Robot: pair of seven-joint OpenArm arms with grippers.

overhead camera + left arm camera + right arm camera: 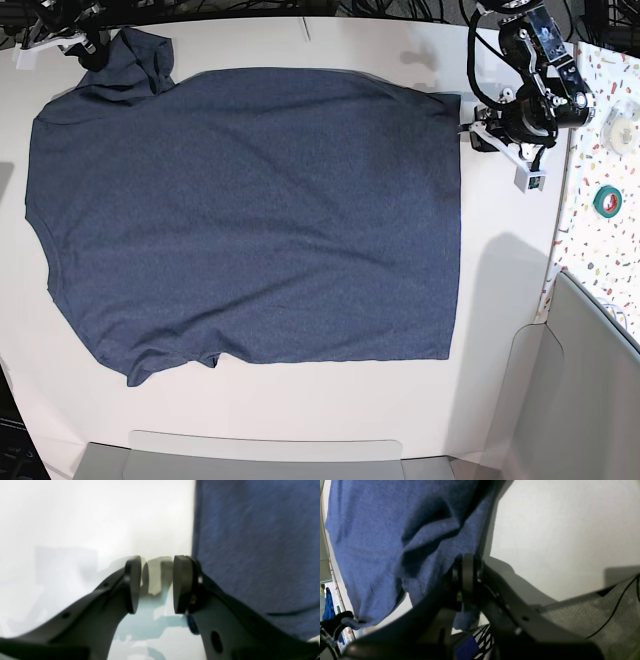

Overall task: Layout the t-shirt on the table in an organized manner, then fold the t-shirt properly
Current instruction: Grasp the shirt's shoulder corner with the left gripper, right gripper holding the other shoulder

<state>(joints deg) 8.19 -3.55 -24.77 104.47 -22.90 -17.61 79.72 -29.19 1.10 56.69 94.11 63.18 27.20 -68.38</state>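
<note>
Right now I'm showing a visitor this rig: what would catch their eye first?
The navy t-shirt spread across most of the white table, one sleeve bunched at the far corner. There the right claw is shut on its fabric. The left claw hangs open beside the shirt's straight edge, holding nothing.

Heathered cloth t-shirt (250,210) on matt table (300,400)

Bright even light from overhead, soft shadows only. Right edge of base view: narrow white strip w/ coloured speckles (590,215), a green tape roll (606,200) lying on it, a white roll (622,131) further up. Lower right: grey panel (590,390). Bottom edge: pale grey ledge (265,455). Top edge: dark cables (400,8), tangled.
</note>
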